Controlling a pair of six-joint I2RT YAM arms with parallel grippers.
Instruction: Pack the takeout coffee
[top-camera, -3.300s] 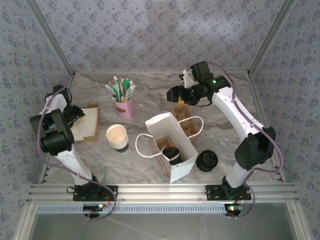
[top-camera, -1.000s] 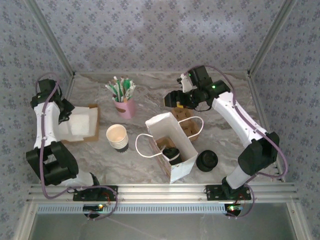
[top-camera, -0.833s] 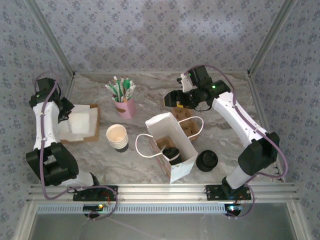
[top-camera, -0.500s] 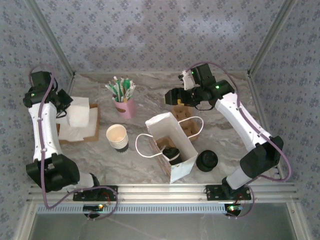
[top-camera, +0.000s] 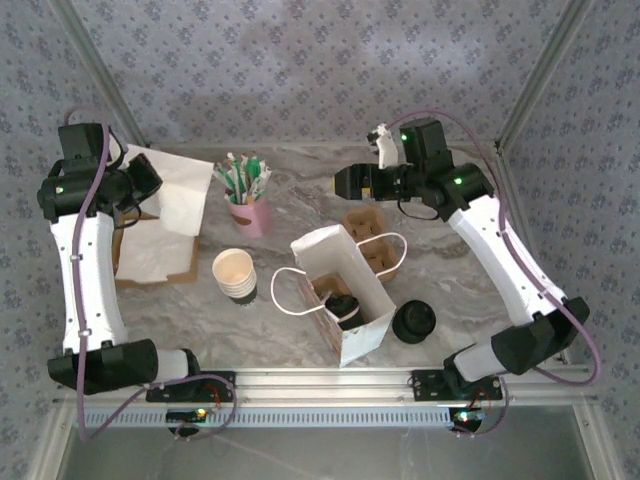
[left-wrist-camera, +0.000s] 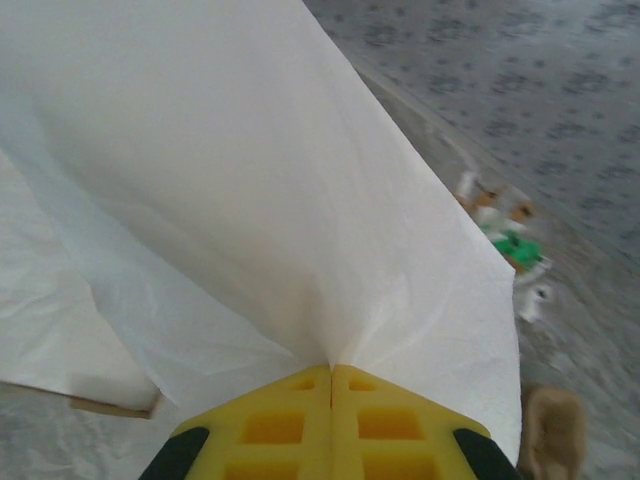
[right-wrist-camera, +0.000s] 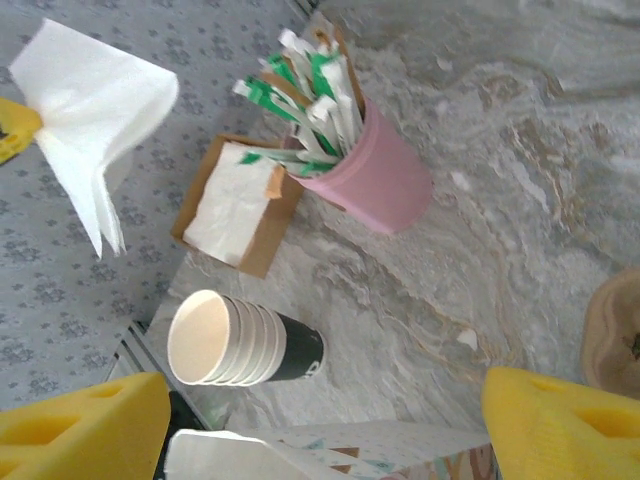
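Note:
My left gripper (top-camera: 148, 186) is raised over the table's far left, shut on a white napkin (top-camera: 185, 198) that hangs unfolded from its yellow fingertips (left-wrist-camera: 300, 395). That napkin (left-wrist-camera: 250, 200) spreads wide in front of the left wrist camera. The takeout coffee (top-camera: 342, 307), under a round black lid, stands inside the white paper bag (top-camera: 352, 268) at the middle front. High behind the bag, my right gripper (top-camera: 342, 183) is open and holds nothing. In the right wrist view it (right-wrist-camera: 322, 400) looks down past the bag's rim (right-wrist-camera: 300, 455).
A pink cup of green-and-white sticks (top-camera: 248, 210) stands at the back. A stack of nested cups (top-camera: 235, 273) is left of the bag. Napkins lie in a cardboard tray (top-camera: 185, 265) at the left. A brown carrier (top-camera: 365, 225) and a black lid (top-camera: 413, 322) are right of the bag.
My left arm has risen from the cardboard tray with a napkin, which now hangs unfolded in the air. The right gripper has moved up and back a little.

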